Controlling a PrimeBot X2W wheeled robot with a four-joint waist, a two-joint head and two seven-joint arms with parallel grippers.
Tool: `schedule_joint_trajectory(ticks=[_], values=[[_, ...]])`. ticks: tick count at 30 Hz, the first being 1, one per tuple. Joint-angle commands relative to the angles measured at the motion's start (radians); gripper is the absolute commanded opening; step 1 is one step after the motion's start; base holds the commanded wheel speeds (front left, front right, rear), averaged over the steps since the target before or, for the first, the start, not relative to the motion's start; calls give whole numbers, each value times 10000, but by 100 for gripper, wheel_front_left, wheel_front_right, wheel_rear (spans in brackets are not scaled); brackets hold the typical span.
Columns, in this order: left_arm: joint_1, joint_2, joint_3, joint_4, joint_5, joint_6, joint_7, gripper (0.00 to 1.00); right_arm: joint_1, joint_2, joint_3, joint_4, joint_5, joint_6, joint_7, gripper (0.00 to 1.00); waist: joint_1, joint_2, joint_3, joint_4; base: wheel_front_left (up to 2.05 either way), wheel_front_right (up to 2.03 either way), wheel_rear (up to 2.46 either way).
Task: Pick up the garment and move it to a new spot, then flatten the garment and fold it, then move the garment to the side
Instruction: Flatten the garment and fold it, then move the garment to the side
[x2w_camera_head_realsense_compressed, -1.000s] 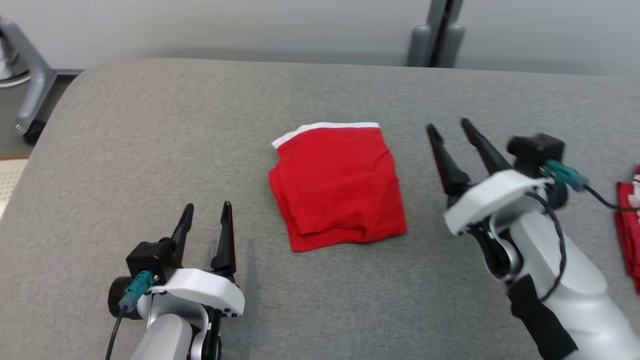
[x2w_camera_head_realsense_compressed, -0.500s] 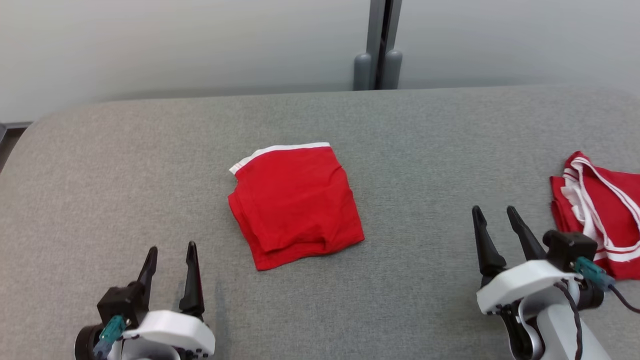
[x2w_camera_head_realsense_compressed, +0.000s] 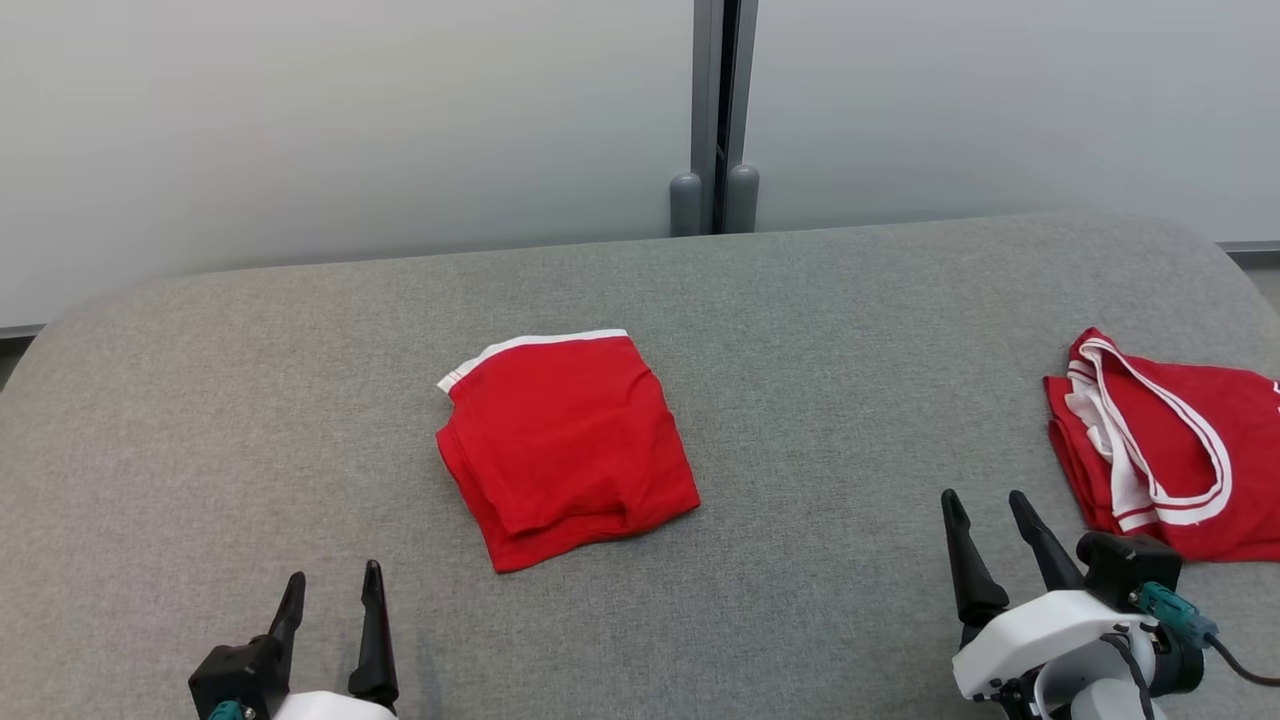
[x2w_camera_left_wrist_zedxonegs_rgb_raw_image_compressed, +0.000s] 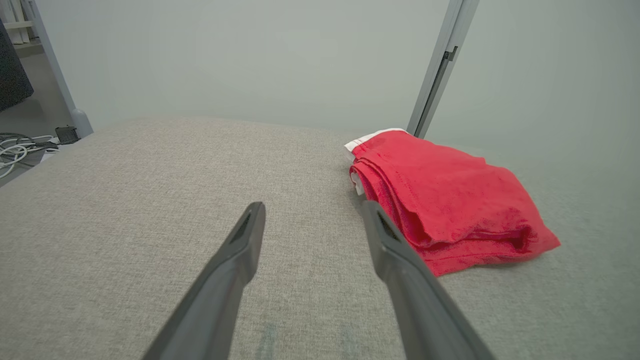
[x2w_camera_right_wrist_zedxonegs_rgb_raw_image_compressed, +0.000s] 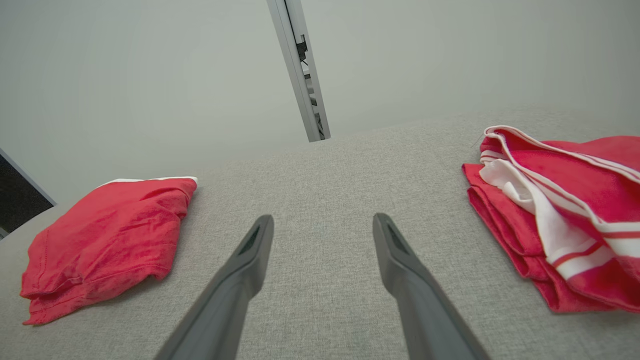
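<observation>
head: grey padded surface (x2w_camera_head_realsense_compressed: 800, 330), folded red garment (x2w_camera_head_realsense_compressed: 565, 445) at its middle, white band at far edge; striped red cloth (x2w_camera_head_realsense_compressed: 1170, 440) cut off at right; left gripper (x2w_camera_head_realsense_compressed: 334, 572) and right gripper (x2w_camera_head_realsense_compressed: 982, 496) parted, empty, bodies cropped | left wrist: garment (x2w_camera_left_wrist_zedxonegs_rgb_raw_image_compressed: 450, 195) lies right of the gripper, layered edges showing | right wrist: garment (x2w_camera_right_wrist_zedxonegs_rgb_raw_image_compressed: 105, 235) at far left, wrinkled

Grey fabric surface (x2w_camera_head_realsense_compressed: 820, 330), folded red garment (x2w_camera_head_realsense_compressed: 565, 445) ctr, striped garment (x2w_camera_head_realsense_compressed: 1170, 440) rt

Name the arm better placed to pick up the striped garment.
Right. The right gripper is open and sits just beside the striped garment; the left gripper lies far off, beyond the folded garment.
</observation>
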Motion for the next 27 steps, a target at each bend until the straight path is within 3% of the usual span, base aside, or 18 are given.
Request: schedule_joint_trajectory(ticks=[1,7,13,20,27], values=[[21,41,-18,-38,39,23,-45,100,63,-46,17,13,48,3,-44,100,0,-1,22,31,0,0,0],[-413,44,-332,-178,-233,8,-45,100,-326,-46,422,183,358,3,-43,100,0,-1,488,449,0,0,0],[-1007,44,-991,-226,-379,-10,-45,100,-1653,-40,1388,657,702,3,-44,100,0,-1,1423,1377,0,0,0],[-1560,42,-1745,-255,-633,89,-45,100,-3830,-53,2309,2299,1330,2,-39,100,0,-1,2315,2701,0,0,0],[-1776,38,-1920,-302,-765,179,-45,100,-5264,-54,2711,4202,2102,3,394,100,0,-1,2762,3441,0,0,0]])
